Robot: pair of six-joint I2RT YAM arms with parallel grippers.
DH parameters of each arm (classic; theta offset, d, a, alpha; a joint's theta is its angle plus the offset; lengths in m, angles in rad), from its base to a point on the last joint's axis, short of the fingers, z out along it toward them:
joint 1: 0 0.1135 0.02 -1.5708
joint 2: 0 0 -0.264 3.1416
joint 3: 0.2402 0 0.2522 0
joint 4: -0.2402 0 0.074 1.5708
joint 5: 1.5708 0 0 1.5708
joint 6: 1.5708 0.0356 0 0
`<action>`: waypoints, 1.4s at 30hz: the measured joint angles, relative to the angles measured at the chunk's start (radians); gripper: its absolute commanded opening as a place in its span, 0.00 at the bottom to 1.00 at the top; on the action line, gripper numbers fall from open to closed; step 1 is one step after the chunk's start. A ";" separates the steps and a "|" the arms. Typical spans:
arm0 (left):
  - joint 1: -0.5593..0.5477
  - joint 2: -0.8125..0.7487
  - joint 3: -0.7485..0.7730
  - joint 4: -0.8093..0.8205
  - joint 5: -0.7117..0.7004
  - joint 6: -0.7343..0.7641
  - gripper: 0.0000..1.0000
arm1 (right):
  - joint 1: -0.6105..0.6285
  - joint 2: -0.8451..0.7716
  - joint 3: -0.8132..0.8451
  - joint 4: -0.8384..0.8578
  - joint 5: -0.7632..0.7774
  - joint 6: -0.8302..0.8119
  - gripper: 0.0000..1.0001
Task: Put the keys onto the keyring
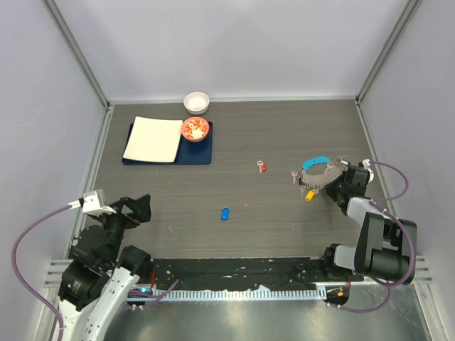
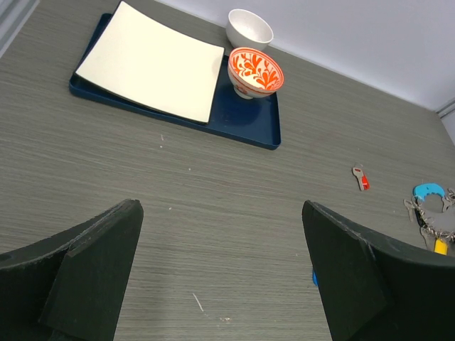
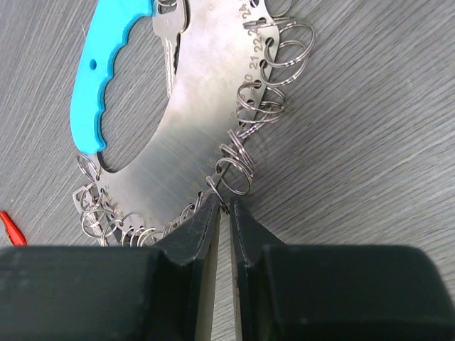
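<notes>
Steel seen clamped by right gripper (image 3: 224,204): rim of keyring (image 3: 192,121), right side. Logged left gripper (image 2: 220,213) splayed wide, empty, near left. Found red key (image 1: 262,168), blue key (image 1: 225,213) loose mid-table.

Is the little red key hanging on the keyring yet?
No, the red key lies alone on the table, well apart from the keyring.
</notes>
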 measured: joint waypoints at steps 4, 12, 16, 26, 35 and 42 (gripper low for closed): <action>0.000 0.000 0.000 0.000 0.000 0.000 1.00 | 0.000 0.002 0.012 -0.024 -0.001 -0.022 0.10; 0.000 0.000 0.000 0.000 0.005 0.000 1.00 | 0.000 -0.015 0.056 -0.117 -0.004 -0.077 0.01; 0.000 0.000 0.000 0.000 0.008 0.000 1.00 | 0.000 -0.017 0.099 -0.184 -0.003 -0.096 0.01; 0.000 0.000 -0.028 0.049 0.069 0.026 1.00 | 0.126 -0.085 0.322 -0.446 0.060 -0.202 0.01; 0.000 0.222 -0.035 0.215 0.362 0.155 1.00 | 0.410 -0.117 0.554 -0.681 0.126 -0.365 0.01; 0.000 0.533 0.106 0.336 0.569 0.202 1.00 | 0.502 -0.165 0.750 -0.888 0.054 -0.484 0.01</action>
